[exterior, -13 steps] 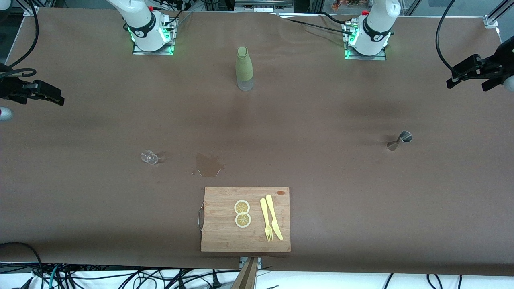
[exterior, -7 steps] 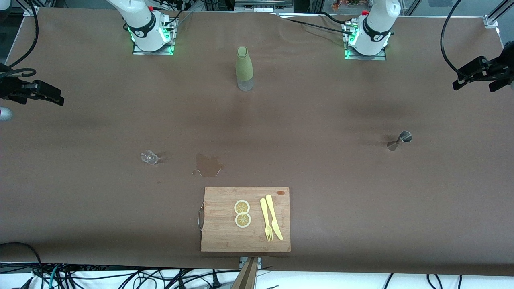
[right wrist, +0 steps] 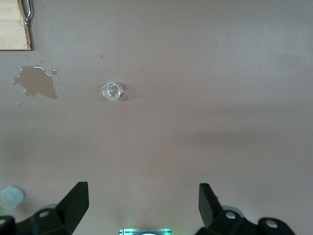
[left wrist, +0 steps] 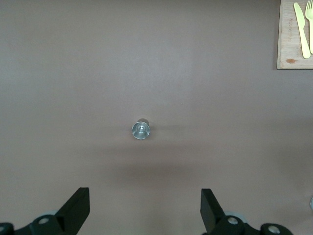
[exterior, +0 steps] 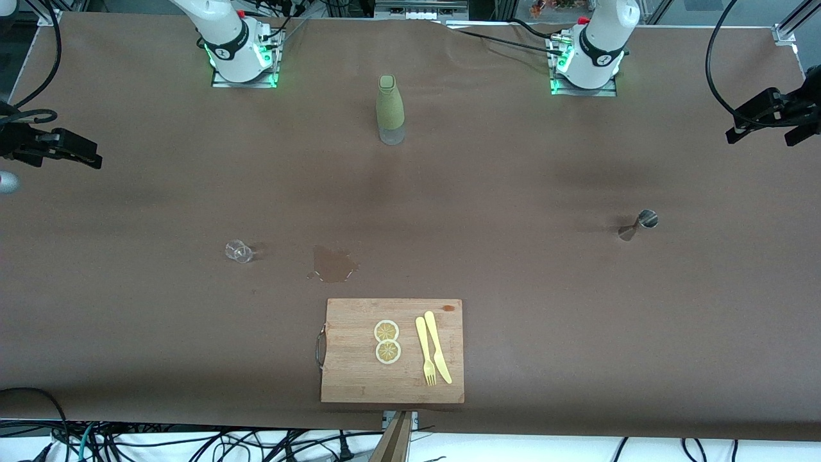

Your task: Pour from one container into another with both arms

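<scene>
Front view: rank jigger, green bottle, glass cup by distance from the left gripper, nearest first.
From the left gripper, open, up at the left arm's end of the table:
1. Jigger, toward that same end.
2. Green bottle, mid-table between the arm bases.
3. Glass cup, toward the right arm's end.

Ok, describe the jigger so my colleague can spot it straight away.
Start at the wooden cutting board near the front camera, then look toward the left arm's end of the table. The jigger stands alone there: small, silver, hourglass-shaped metal, unlike the clear glass cup.
</scene>
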